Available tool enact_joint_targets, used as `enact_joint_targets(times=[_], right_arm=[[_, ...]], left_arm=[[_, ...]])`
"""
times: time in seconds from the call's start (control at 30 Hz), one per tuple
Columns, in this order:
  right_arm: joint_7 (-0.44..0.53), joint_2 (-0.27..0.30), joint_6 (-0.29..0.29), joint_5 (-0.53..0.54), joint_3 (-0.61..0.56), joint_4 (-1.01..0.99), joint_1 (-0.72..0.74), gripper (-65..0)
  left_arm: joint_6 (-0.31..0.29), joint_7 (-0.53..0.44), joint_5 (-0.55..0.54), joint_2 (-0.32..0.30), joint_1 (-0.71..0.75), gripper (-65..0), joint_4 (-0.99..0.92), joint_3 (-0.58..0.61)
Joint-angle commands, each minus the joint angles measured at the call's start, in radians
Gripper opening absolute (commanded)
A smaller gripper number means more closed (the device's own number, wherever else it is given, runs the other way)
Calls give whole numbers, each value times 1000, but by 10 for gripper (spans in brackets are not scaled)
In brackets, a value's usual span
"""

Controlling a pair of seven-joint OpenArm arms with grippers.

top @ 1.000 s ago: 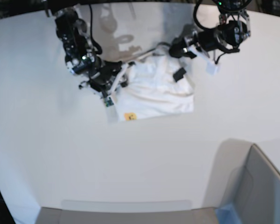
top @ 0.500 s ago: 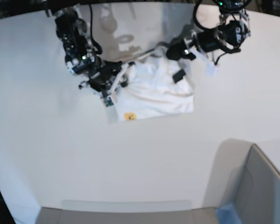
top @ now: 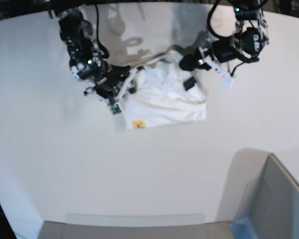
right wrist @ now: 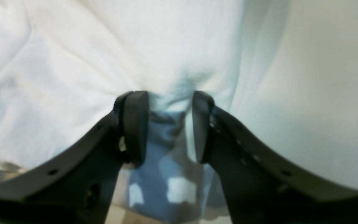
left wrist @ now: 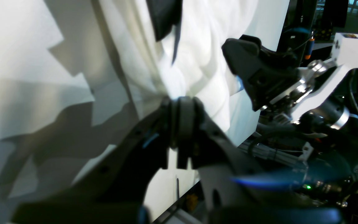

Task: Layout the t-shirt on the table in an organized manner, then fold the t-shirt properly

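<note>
The white t-shirt (top: 164, 99) lies crumpled at the far middle of the table (top: 139, 169), a yellow print (top: 138, 124) showing at its near left corner and a black tag (top: 190, 82) near its right side. My left gripper (top: 183, 63) is at the shirt's far right edge; in the left wrist view this gripper (left wrist: 179, 101) is shut on a pinched fold of the t-shirt (left wrist: 204, 46). My right gripper (top: 131, 82) is at the shirt's left edge. Seen from the right wrist, it (right wrist: 168, 121) is open, its fingers (right wrist: 135, 124) straddling the cloth (right wrist: 104, 46).
A grey box (top: 274, 199) with a blue corner (top: 239, 226) stands at the near right. The right arm (left wrist: 275, 81) shows close behind the shirt in the left wrist view. The curved table edge runs along the back, with dark equipment beyond it.
My left gripper has shut on the shirt's far right edge, and its arm has shifted and tilted a little. The right arm has stayed where it was.
</note>
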Motion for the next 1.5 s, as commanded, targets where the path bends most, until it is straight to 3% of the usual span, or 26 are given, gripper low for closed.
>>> enact_joint_targets(times=[0.0,0.47,0.73,1.07,1.47], right_arm=[[11,3,1,3,2,16,14,-407],[11,2,1,3,2,17,11,-407],[11,2,1,6,2,22,9,-407],[11,-1,1,6,2,117,7,-407],[8,-4,1,8,2,138,9,-407]], left_arm=[[8,9,-30,-9,-4,-650,12,-2],[10,9,-29,-159,-35,-650,10,4],[11,2,-29,-161,-35,-650,-22,-12],[11,6,-38,-153,-41,-650,-22,-182],[11,9,-30,-153,-39,-650,-23,-176]])
